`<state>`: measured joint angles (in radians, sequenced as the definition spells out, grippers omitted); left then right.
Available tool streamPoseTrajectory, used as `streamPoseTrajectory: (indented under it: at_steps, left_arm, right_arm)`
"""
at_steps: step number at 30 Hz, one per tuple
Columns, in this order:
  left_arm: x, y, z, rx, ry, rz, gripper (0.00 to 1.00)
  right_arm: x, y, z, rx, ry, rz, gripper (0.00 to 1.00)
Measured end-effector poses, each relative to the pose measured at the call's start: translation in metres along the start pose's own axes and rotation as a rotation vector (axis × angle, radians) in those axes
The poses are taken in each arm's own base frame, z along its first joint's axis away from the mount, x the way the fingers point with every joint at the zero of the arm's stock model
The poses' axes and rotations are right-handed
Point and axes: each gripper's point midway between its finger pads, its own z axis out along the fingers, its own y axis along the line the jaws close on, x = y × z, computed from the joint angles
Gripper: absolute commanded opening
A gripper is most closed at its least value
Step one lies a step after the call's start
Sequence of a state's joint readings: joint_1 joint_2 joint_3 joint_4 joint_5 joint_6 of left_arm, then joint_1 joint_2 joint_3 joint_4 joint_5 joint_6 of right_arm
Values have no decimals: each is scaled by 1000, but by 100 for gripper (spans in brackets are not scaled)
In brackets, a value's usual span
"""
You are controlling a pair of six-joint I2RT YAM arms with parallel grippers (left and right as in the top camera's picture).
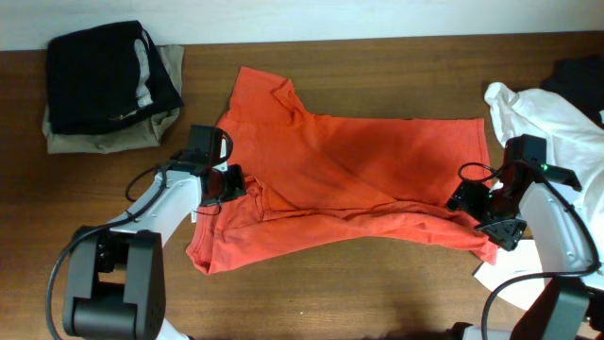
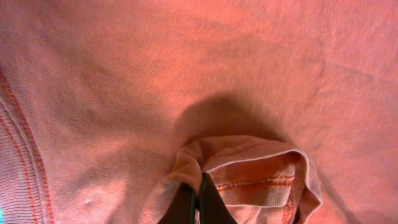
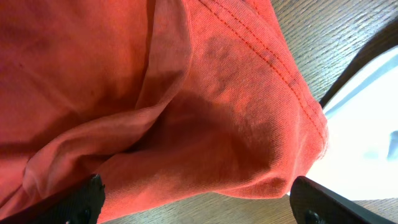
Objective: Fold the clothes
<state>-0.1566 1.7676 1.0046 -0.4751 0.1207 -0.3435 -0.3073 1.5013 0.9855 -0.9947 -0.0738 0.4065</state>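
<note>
We are looking at the left side first. A pile (image 1: pixel 109 85) of black and khaki clothes is sitting in the far left corner of the tabletop (image 1: pixel 377 66), close to the left arm.

Next, our left fingers (image 1: pixel 225 185) are squeezing shut on a small bunch of the orange shirt (image 1: pixel 368 170), near its sleeve end. In the left wrist view, a stitched edge is curling up right where they pinch.

The shirt is lying sideways across the middle of the tabletop. Its neck end is pointing left and its bottom hem is pointing right. The near side is looking wrinkly and partly doubled over.

At the right end, our right fingers (image 1: pixel 483 213) are standing wide apart, with the hem corner sitting between them. They are not pinching it yet. A white top (image 1: pixel 557 123) is lying just beside that corner, with something black behind it.

We are thinking this is the start of the first fold. Next, the right fingers are going to need to close on the hem corner only, not the white top. Then both arms are going to need to lift together and carry the near side over to the far side.
</note>
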Motion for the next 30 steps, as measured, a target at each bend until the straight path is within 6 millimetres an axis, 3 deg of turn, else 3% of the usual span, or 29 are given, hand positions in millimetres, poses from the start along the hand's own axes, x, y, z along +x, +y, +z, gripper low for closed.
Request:
streamPoseTrajectory:
  at_steps: [5,11,12,14,15,16,18,20,22,27,30]
  left_arm:
    - [-8,3,-3,-27,-25,8,1]
    - [-54,12,-24,-122,-160,5,1]
    - [-57,17,-25,-146,-172,2,5]
    - [-60,28,-27,-199,-187,-4,75]
    - [-61,32,-28,-216,-193,-8,87]
    - [-62,37,-29,-234,-199,-13,93]
    - [-63,42,-30,-253,-202,-20,96]
    - [-59,46,-31,-266,-186,-23,96]
    - [-47,49,-31,-284,-128,-21,89]
    - [-8,36,-32,-199,60,-15,40]
    - [9,28,-32,-155,135,-15,21]
  right_arm:
    - [0,0,0,0,0,-3,97]
    - [-1,1,0,-2,-5,-7,97]
    - [-2,1,0,-3,-8,-7,97]
    - [-3,1,0,-6,-13,-8,97]
    - [-4,2,0,-6,-15,-8,97]
    - [-4,2,0,-6,-15,-8,97]
    - [-4,2,1,-6,-14,-8,97]
    - [-6,2,3,-6,-14,-8,97]
    - [-6,2,7,-1,-5,-7,88]
    - [-2,-1,23,25,55,-10,45]
    - [0,-3,32,39,89,-4,23]
